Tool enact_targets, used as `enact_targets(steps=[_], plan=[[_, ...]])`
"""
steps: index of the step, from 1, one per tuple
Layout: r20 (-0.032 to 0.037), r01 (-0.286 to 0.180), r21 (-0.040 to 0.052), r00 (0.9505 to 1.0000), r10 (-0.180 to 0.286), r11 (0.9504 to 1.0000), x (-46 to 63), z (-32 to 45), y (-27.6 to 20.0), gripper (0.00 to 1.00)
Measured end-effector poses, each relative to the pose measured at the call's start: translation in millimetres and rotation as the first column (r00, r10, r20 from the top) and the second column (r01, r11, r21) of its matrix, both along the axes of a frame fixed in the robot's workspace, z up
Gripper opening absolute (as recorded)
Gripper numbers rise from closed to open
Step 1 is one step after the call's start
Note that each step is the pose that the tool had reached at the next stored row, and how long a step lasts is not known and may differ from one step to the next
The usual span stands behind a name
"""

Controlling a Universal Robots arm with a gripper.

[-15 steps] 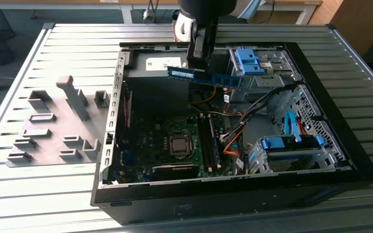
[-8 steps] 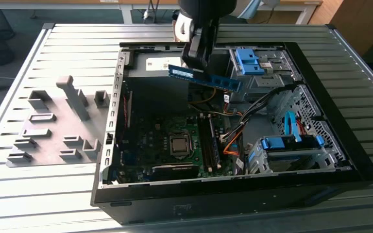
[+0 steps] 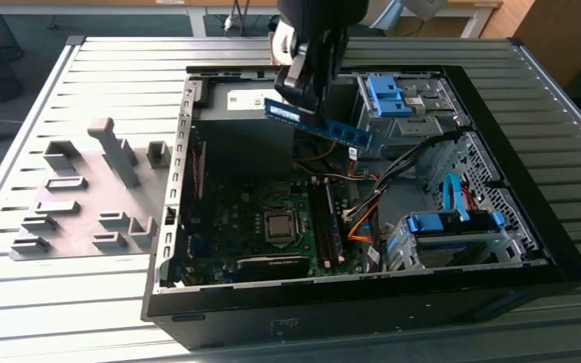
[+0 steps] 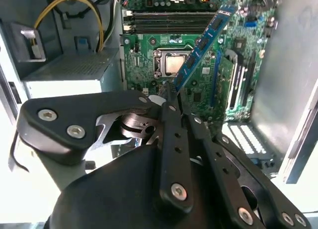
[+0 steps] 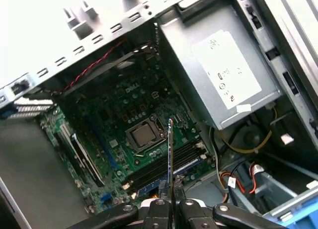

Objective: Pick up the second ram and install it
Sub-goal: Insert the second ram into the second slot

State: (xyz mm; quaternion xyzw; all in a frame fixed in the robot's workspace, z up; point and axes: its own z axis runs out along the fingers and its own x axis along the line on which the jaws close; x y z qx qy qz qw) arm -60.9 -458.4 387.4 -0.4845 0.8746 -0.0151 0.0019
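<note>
The black two-finger gripper (image 3: 306, 94) is clamping the second ram (image 3: 318, 123), a long flat blue-green circuit-board stick with dark chips, near its middle; the fingers are closing tight on both of its faces. The stick is hanging tilted in the air above the open black computer case (image 3: 532, 227), over the case's far half, with one end reaching toward the blue-tabbed grey drive cage (image 3: 396, 106). It is touching nothing but the gripper.

In the first wrist view the stick (image 5: 170, 154) is showing edge-on, rising from between the fingers (image 5: 185, 206). Beneath it are lying the green motherboard (image 5: 99, 124), the square metal processor socket (image 5: 144, 134) and the long black memory slots (image 5: 166, 164). The grey power supply box (image 5: 218, 70) is sitting beside the board, with yellow wires (image 5: 248, 144) and orange-red cables (image 5: 238, 182) crowding the space next to the slots.

On the ribbed grey tabletop (image 3: 119, 83), near its edge at the exterior view's left, grey plastic fixture blocks (image 3: 79, 197) are standing right beside the case.
</note>
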Motion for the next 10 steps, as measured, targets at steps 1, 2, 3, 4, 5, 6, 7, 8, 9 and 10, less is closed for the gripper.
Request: enact_targets(steps=[1, 2, 3, 4, 5, 6, 7, 8, 9, 10], plan=[[0.0000, 0.017, -0.0004, 0.9998, -0.017, 0.9998, 0.0, -0.2, 0.0, 0.14], [0.0000, 0.034, -0.0007, 0.9994, -0.034, 0.9994, 0.0, -0.3, 0.0, 0.14], [0.0001, 0.051, -0.0011, 0.9987, -0.051, 0.9987, 0.0, -0.5, 0.0, 0.14], [0.0001, 0.069, -0.0014, 0.9976, -0.069, 0.9976, 0.0, -0.6, 0.0, 0.14], [0.0001, 0.086, -0.0016, 0.9963, -0.086, 0.9963, 0.0, -0.8, 0.0, 0.14], [0.0001, 0.103, -0.0020, 0.9946, -0.103, 0.9946, 0.0, -0.9, 0.0, 0.14], [0.0002, 0.120, -0.0023, 0.9927, -0.120, 0.9927, 0.0, -1.1, 0.0, 0.14], [0.0002, 0.138, -0.0026, 0.9905, -0.138, 0.9905, 0.0, -1.3, 0.0, 0.14], [0.0002, 0.154, -0.0029, 0.9880, -0.154, 0.9880, 0.0, -1.4, 0.0, 0.14], [0.0003, 0.171, -0.0032, 0.9852, -0.171, 0.9852, 0.0, -1.6, 0.0, 0.14]])
